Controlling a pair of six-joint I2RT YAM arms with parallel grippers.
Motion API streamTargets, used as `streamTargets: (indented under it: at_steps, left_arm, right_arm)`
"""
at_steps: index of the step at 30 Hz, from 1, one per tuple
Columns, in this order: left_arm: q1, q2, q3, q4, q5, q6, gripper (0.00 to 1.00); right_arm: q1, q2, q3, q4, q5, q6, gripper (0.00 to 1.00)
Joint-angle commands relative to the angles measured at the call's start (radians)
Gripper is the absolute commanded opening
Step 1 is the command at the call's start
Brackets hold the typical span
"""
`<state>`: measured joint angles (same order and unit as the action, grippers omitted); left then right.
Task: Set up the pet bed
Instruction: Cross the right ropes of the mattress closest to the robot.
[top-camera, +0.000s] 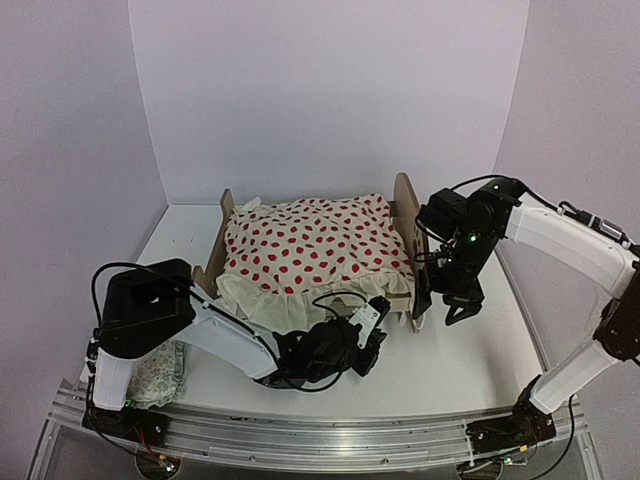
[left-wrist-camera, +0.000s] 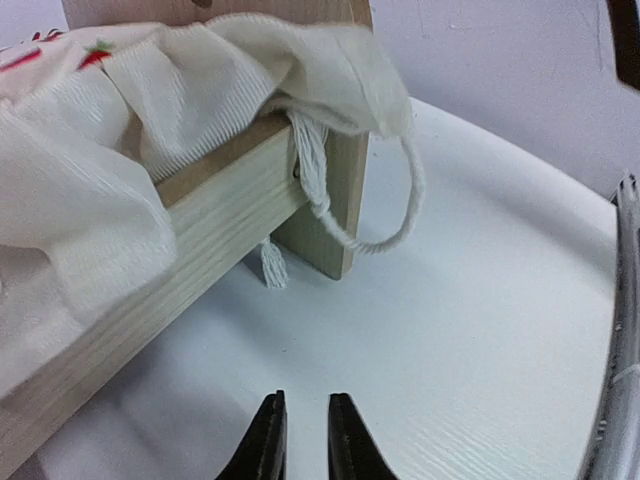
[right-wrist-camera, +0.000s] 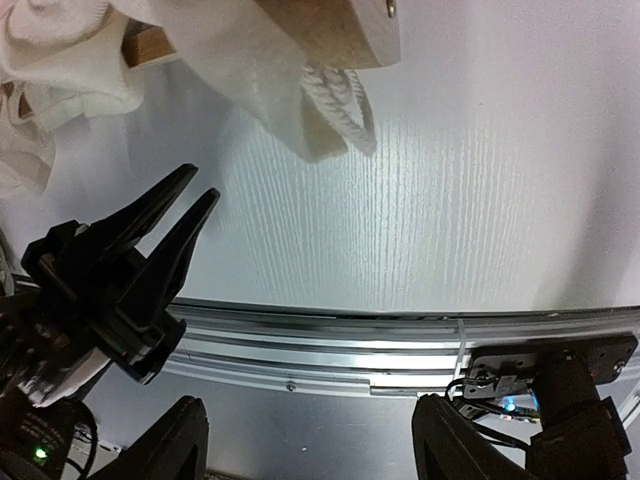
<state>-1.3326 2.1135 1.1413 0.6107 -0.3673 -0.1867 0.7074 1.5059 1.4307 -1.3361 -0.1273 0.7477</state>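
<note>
The pet bed stands mid-table, a light wooden frame with a taller board on its right end. A cream red-dotted blanket covers it, so the mattress is hidden. My left gripper hovers low over the table off the bed's near right corner. In the left wrist view its fingertips stand slightly open and empty, facing the wooden side rail and the blanket's hanging frill. My right gripper hangs just right of the taller board, open wide and holding nothing.
A small grey-patterned pillow lies at the near left under the left arm. A white cord loop dangles from the bed's corner post. The aluminium rail runs along the near edge. White walls enclose the table.
</note>
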Motion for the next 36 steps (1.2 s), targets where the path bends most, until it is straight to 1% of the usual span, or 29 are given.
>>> streamTargets:
  at_steps: [1,3,4,6,8,11,12,14,15,18,20,22,24,25,26,28,30,33,35,36]
  left_arm:
    - [-0.005,-0.147,-0.038,-0.066,0.055,0.051,0.23]
    - [-0.004,-0.185,-0.045,-0.111,0.043,0.075,0.25]
    - [-0.004,-0.206,-0.051,-0.133,0.031,0.082,0.26]
    - [-0.002,-0.262,-0.081,-0.154,0.003,0.089,0.28]
    - [0.005,-0.315,-0.118,-0.171,-0.005,0.099,0.31]
    - [0.017,-0.388,-0.151,-0.218,0.005,0.117,0.34]
    - [0.023,-0.417,-0.169,-0.227,0.001,0.111,0.35]
    - [0.048,-0.473,-0.218,-0.238,0.004,0.092,0.37]
    - [0.058,-0.515,-0.239,-0.239,0.005,0.077,0.38]
    - [0.08,-0.616,-0.298,-0.261,0.01,0.073,0.39]
    - [0.084,-0.681,-0.331,-0.285,0.004,0.074,0.39]
    - [0.085,-0.757,-0.373,-0.296,-0.005,0.067,0.39]
    - [0.087,-0.832,-0.421,-0.298,-0.007,0.061,0.39]
    - [0.09,-0.869,-0.449,-0.3,-0.005,0.058,0.39]
    - [0.092,-0.902,-0.469,-0.302,-0.002,0.058,0.39]
    - [0.096,-0.972,-0.506,-0.302,0.002,0.06,0.4]
    - [0.098,-1.026,-0.539,-0.304,0.01,0.069,0.4]
    - [0.102,-1.089,-0.586,-0.295,0.026,0.089,0.4]
    - [0.104,-1.132,-0.614,-0.285,0.037,0.101,0.4]
    - [0.105,-1.146,-0.627,-0.282,0.042,0.105,0.4]
  right_arm:
    - [0.005,-0.081,0.017,0.014,0.02,-0.038,0.71]
    - [0.006,-0.117,-0.058,0.097,0.024,-0.032,0.68]
    - [0.011,-0.144,-0.117,0.159,0.028,-0.022,0.65]
    - [0.039,-0.225,-0.26,0.317,0.076,0.007,0.64]
    - [0.087,-0.325,-0.402,0.517,0.182,0.024,0.63]
    - [0.176,-0.444,-0.614,0.752,0.367,0.021,0.61]
    - [0.201,-0.458,-0.676,0.832,0.412,0.014,0.61]
    - [0.293,-0.444,-0.765,0.982,0.533,-0.036,0.61]
    - [0.344,-0.424,-0.787,1.031,0.583,-0.065,0.61]
    - [0.45,-0.292,-0.832,1.254,0.76,-0.212,0.62]
    - [0.488,-0.189,-0.884,1.49,0.856,-0.271,0.61]
    - [0.501,-0.077,-0.927,1.712,0.921,-0.301,0.6]
    - [0.532,0.075,-0.9,1.877,0.98,-0.414,0.6]
    - [0.55,0.137,-0.859,1.928,1.02,-0.49,0.61]
    - [0.565,0.203,-0.826,1.96,1.071,-0.529,0.62]
    - [0.586,0.322,-0.794,2.049,1.185,-0.569,0.63]
    - [0.596,0.417,-0.786,2.202,1.265,-0.6,0.62]
    - [0.606,0.531,-0.77,2.387,1.376,-0.682,0.6]
    - [0.609,0.581,-0.77,2.473,1.439,-0.722,0.6]
    - [0.609,0.6,-0.776,2.502,1.473,-0.714,0.6]
